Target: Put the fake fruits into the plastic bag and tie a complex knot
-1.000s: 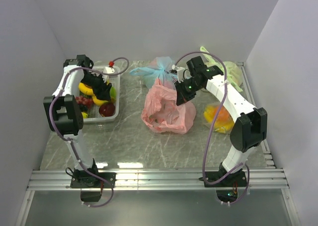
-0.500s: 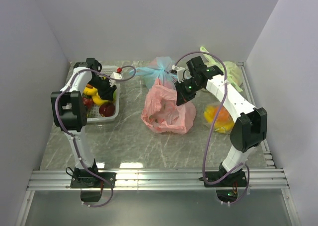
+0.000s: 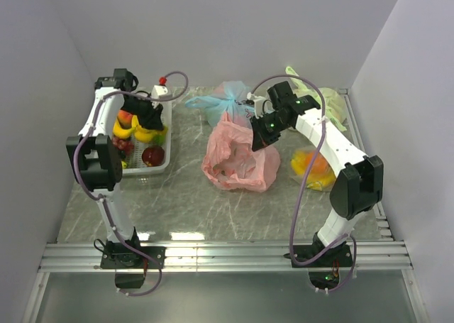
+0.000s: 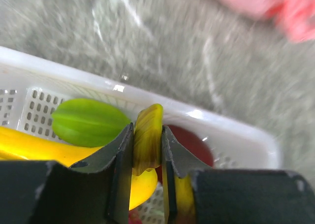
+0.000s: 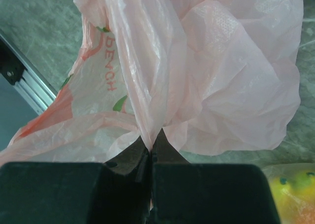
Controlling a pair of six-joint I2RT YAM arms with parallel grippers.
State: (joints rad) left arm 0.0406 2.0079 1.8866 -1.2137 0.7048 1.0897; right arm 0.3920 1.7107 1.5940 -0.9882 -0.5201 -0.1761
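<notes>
My left gripper [image 3: 147, 118] is over the white basket [image 3: 162, 168] at the back left, shut on the yellow-green stem of a banana [image 4: 147, 133]. Yellow bananas [image 3: 146, 133] hang under it. A green fruit [image 4: 88, 121] and a dark red apple [image 4: 196, 144] lie in the basket below. My right gripper [image 3: 261, 135] is shut on a bunched edge of the pink plastic bag [image 3: 237, 160] and holds it up at the table's middle. The bag [image 5: 221, 76] hangs open below the jaws, with green leaves printed on it. No knot shows.
A tied light blue bag [image 3: 223, 96] lies behind the pink one. A pale green bag [image 3: 330, 103] is at the back right, and a clear bag of yellow and orange fruit [image 3: 312, 167] is beside the right arm. Walls close in on three sides.
My left gripper has shifted over the basket, right and then back left, and now stands a little farther back with the bananas in it. The right gripper and pink bag have not moved.
</notes>
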